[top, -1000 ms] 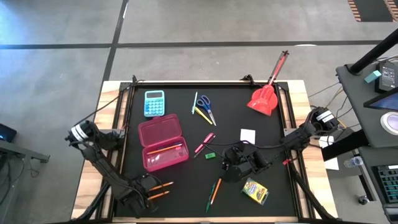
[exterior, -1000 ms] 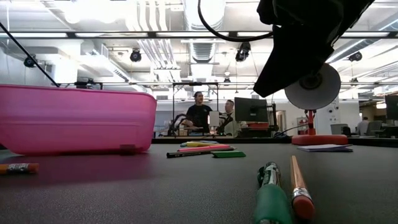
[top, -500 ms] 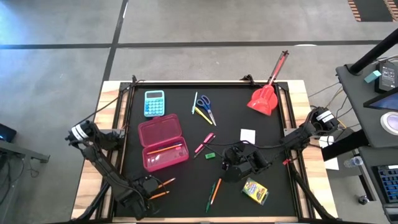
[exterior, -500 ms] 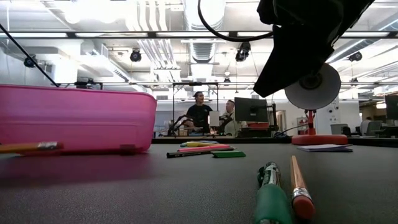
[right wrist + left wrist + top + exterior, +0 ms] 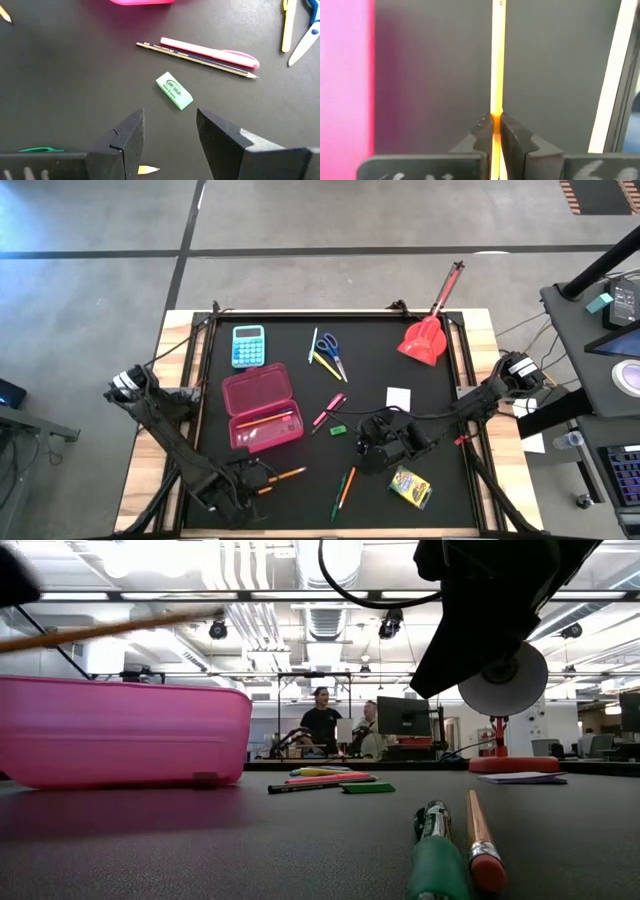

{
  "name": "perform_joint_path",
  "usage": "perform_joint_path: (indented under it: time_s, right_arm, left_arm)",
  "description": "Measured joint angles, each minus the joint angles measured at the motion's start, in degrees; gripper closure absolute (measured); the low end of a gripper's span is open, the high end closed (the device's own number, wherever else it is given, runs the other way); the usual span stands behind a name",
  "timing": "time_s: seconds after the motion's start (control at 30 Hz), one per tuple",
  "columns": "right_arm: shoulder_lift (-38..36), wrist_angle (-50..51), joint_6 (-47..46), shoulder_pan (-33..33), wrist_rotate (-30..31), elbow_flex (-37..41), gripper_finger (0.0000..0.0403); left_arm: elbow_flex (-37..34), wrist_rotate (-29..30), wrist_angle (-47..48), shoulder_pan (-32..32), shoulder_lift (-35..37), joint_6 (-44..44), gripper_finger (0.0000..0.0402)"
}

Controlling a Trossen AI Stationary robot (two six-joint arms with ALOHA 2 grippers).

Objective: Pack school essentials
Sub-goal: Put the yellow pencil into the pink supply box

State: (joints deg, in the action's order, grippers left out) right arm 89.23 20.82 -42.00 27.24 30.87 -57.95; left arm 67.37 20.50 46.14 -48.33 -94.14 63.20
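My left gripper [image 5: 248, 480] is near the table's near left corner, shut on an orange pencil [image 5: 287, 474]. The pencil also shows raised in the low view [image 5: 110, 628]. A second orange pencil [image 5: 263, 489] lies on the table beside the gripper. The open pink pencil case [image 5: 262, 409] lies just beyond, with one pencil inside. My right gripper [image 5: 170, 137] is open and empty above the table's middle. A green eraser [image 5: 174, 90], a pink pen [image 5: 207, 51] and a dark pencil [image 5: 195, 59] lie ahead of it. Blue-handled scissors [image 5: 329, 350] lie farther back. The crayon box [image 5: 410, 487] lies near the front right. My left gripper pinches the orange pencil's shaft [image 5: 496, 111] between its two fingers, near one end. The fingers come from the table's left, and the pencil runs on along them toward the right. The pencil is lifted clear of the table, about level.
A blue calculator [image 5: 248, 345] lies at the far left. A red desk lamp is at the far right, and a white note [image 5: 399, 397] in front of it. A green pen and an orange pencil [image 5: 343, 490] lie near the front middle. People stand in the room behind [image 5: 320, 725].
My left gripper has risen and gone a little toward the table's right edge with the orange pencil. The pencil lay on the table a second ago and is now lifted clear. My right arm has kept still.
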Motion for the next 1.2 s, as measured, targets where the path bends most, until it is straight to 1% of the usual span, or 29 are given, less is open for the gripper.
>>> perform_joint_path:
  time_s: [0.1, 0.23, 0.33, 0.4, 0.57, 0.7, 0.8, 0.87, 1.0, 1.07, 1.2]
  right_arm:
    - [0.00, 0.05, 0.00, 0.00, -0.02, 0.00, 0.0232]
    - [0.00, 0.28, 0.02, 0.00, -0.02, 0.00, 0.0232]
    - [0.00, 0.74, 0.02, 0.00, -0.02, 0.00, 0.0232]
    - [0.00, 1.39, 0.01, 0.02, -0.02, 0.00, 0.0232]
    - [0.13, 2.09, 0.00, 0.02, -0.02, 0.00, 0.0232]
    - [0.15, 2.89, 0.00, 0.00, -0.01, 0.00, 0.0232]
    - [0.15, 2.93, 0.00, 0.00, -0.01, 0.00, 0.0232]
    - [0.15, 2.95, 0.00, 0.02, -0.02, 0.00, 0.0232]
    - [0.15, 2.95, 0.05, 0.00, 0.02, 0.00, 0.0232]
    - [0.15, 2.95, 0.50, 0.00, 0.09, 0.00, 0.0232]
    - [0.17, 2.94, 0.06, 0.02, 0.15, 0.00, 0.0232]
  left_arm:
    - [0.37, 2.14, 2.20, 2.57, 3.01, -2.48, 0.0396]
    - [0.40, 5.86, 9.30, 6.56, 8.35, -4.67, 0.0397]
    - [-0.02, 10.09, 14.27, 9.68, 12.45, -5.49, 0.0397]
    - [-0.60, 11.60, 17.07, 11.87, 14.59, -5.63, 0.0397]
    - [-4.49, 10.61, 17.56, 15.71, 16.21, -6.70, 0.0397]
    - [-8.54, 7.55, 17.33, 17.25, 15.51, -6.52, 0.0397]
    - [-10.91, 6.70, 17.18, 17.64, 14.78, -4.79, 0.0397]
    - [-12.43, 5.32, 15.36, 17.63, 14.34, -3.92, 0.0397]
    - [-15.84, 2.25, 8.81, 17.61, 14.28, -3.79, 0.0397]
    - [-16.98, 1.76, 6.50, 17.61, 14.28, -4.15, 0.0397]
    - [-18.15, 0.50, 6.30, 17.61, 14.28, -3.95, 0.0397]
